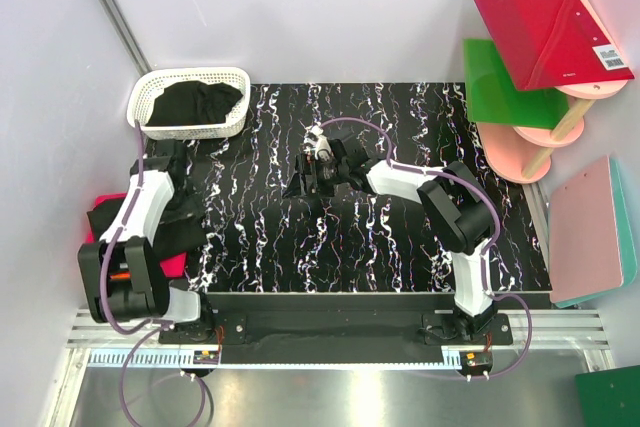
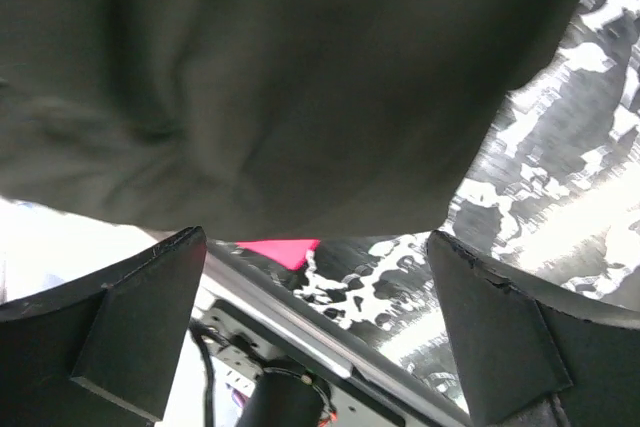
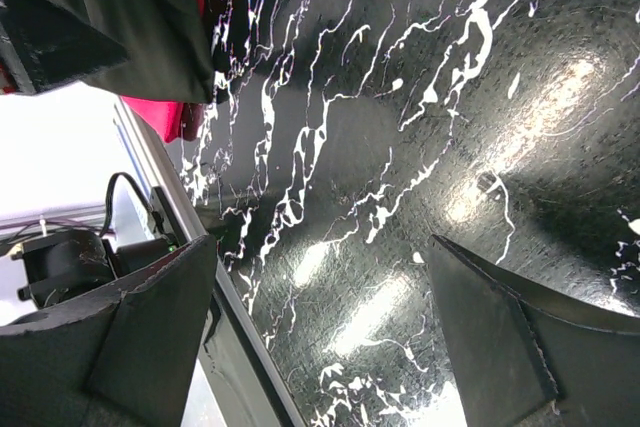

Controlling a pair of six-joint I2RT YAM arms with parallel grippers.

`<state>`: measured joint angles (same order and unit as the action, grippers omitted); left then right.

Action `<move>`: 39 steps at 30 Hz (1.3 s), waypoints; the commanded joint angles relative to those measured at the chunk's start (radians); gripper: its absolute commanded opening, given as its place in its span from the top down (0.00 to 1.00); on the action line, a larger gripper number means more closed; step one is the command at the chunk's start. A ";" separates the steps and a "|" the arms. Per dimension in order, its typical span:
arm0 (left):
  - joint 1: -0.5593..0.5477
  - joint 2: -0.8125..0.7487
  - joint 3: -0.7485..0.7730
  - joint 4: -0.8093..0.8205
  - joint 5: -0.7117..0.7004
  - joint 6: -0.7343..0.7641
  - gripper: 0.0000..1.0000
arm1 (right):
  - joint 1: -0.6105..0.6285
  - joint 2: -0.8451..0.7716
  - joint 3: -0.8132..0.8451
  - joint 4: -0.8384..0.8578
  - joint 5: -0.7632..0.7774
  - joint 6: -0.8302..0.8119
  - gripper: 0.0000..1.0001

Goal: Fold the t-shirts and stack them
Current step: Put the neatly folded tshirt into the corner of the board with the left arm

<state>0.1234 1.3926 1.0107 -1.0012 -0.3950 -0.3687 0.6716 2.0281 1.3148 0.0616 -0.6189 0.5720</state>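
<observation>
Mostly a creased black t-shirt (image 2: 260,87), hot-pink t-shirt (image 2: 283,250) edge beneath.

The top camera looks steeply down from above and behind the arm bases, taking in the whole table (image 1: 400,247). The left wrist camera sits very near black cloth (image 2: 280,77), peering out between the left fingers (image 2: 130,337). The right wrist camera looks between the right fingers (image 3: 500,347), low across the tabletop (all three views share the pink cloth (image 1: 172,265) by the table's left edge).

Lab test cell, white walls (image 1: 330,7), aluminium rail (image 1: 570,332)
</observation>
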 commanded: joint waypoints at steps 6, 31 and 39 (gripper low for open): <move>-0.002 -0.277 0.012 0.033 -0.185 -0.024 0.02 | 0.002 0.003 0.055 -0.019 0.001 -0.040 0.07; -0.143 -0.092 0.062 -0.307 -0.178 -0.208 1.00 | -0.087 -0.071 -0.026 -0.002 -0.067 -0.043 0.06; -0.036 0.011 0.104 -0.284 -0.320 -0.249 1.00 | -0.118 -0.046 -0.068 0.072 -0.110 0.017 0.06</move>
<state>0.0456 1.3457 1.0695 -1.3106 -0.6029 -0.5850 0.5747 2.0209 1.2686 0.0532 -0.6777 0.5449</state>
